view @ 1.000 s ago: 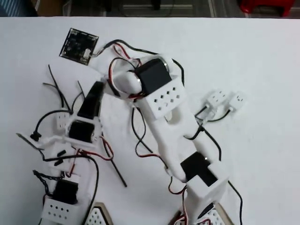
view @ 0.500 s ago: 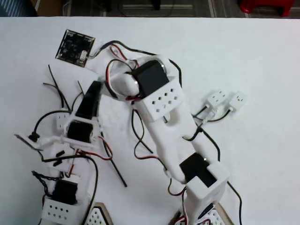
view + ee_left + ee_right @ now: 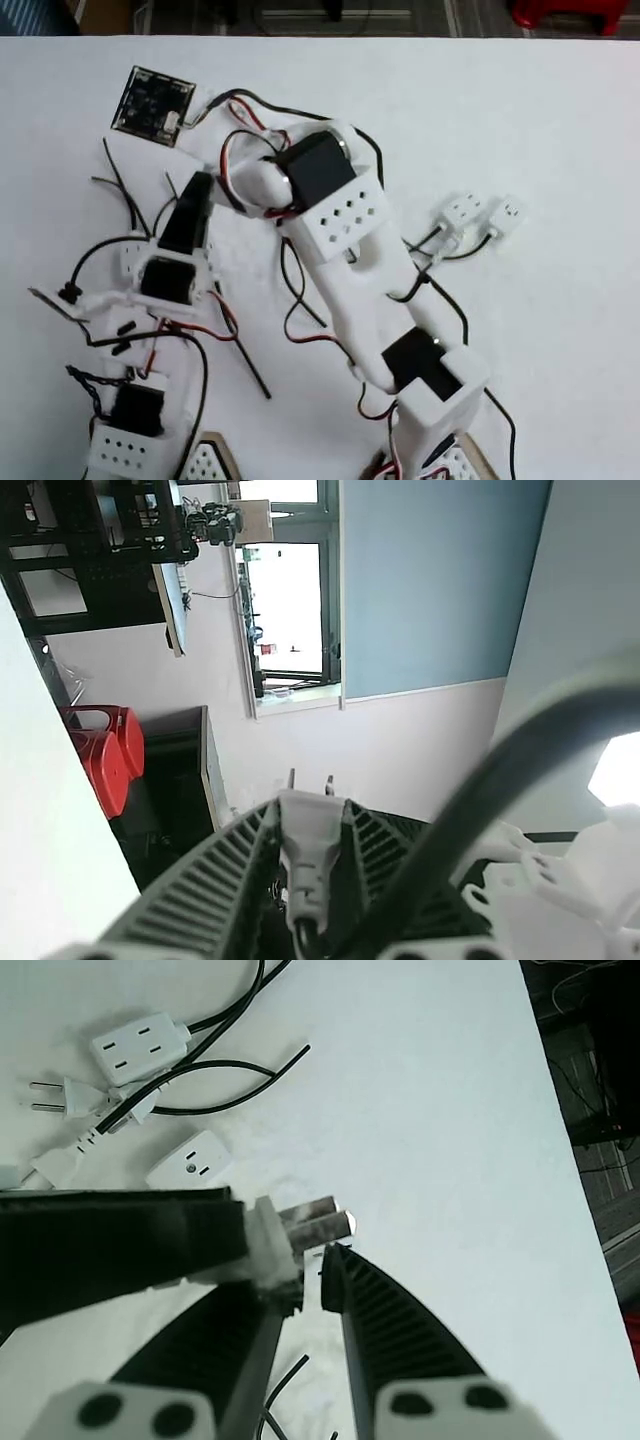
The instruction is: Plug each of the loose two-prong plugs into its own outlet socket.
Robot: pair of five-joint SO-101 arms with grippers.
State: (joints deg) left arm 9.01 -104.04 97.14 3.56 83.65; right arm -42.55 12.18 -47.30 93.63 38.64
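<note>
My left gripper (image 3: 306,812) is shut on a white two-prong plug (image 3: 308,865), whose prongs stick out past the ribbed jaws. In the right wrist view that plug (image 3: 268,1238) juts from the left gripper's black fingers (image 3: 120,1240). My right gripper (image 3: 312,1275) is open by a narrow gap, its tips either side of the plug's front end. Beyond lie two white outlet sockets (image 3: 140,1045) (image 3: 192,1165) and a loose plug (image 3: 70,1095). In the high view the left gripper (image 3: 198,195) points at the right arm's wrist (image 3: 320,175).
Two white sockets (image 3: 465,210) (image 3: 508,215) with black cords lie right of the right arm, and another socket (image 3: 133,258) sits by the left arm. A black circuit board (image 3: 152,95) lies at the back left. Loose black cords (image 3: 120,185) trail at the left.
The circuit board and the right arm's wrist have slid a little to the left. The left arm has shifted slightly, still holding its plug.
</note>
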